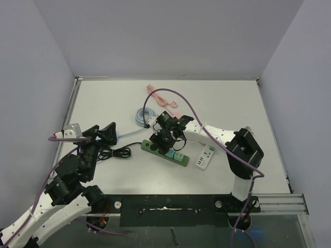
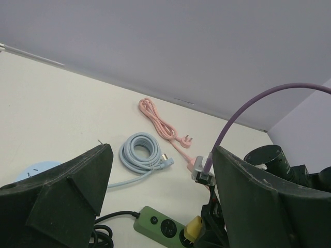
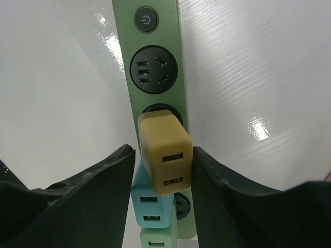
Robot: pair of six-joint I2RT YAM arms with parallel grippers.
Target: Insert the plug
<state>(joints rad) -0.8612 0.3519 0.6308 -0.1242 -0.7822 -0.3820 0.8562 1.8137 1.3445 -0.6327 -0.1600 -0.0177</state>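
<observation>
1. The left arm rises from the near left corner and folds at the elbow, with its wrist angled toward the middle of the table. The left gripper hangs above the surface with both fingers spread wide and nothing between them — released.
2. The right arm stands up from the near right edge, then bends and reaches its white forearm leftward to the centre. There the right gripper points down at a tilt over the green power strip.
3. Between its fingers stands the yellow USB charger plug, over the second round socket from the strip's switch. The first socket is bare. The fingers flank the plug closely on both sides — I cannot tell whether they clamp it or merely stand beside it, nor whether the plug is fully seated.
4. A teal charger sits in the next socket of the same strip, touching the yellow one.
5. A white power strip lies just right of the green strip's end. A black cord loops on its left, near the left gripper.
6. Farther back lies a coiled light-blue cable, and beyond it a pink cable, both loose on the table.
</observation>
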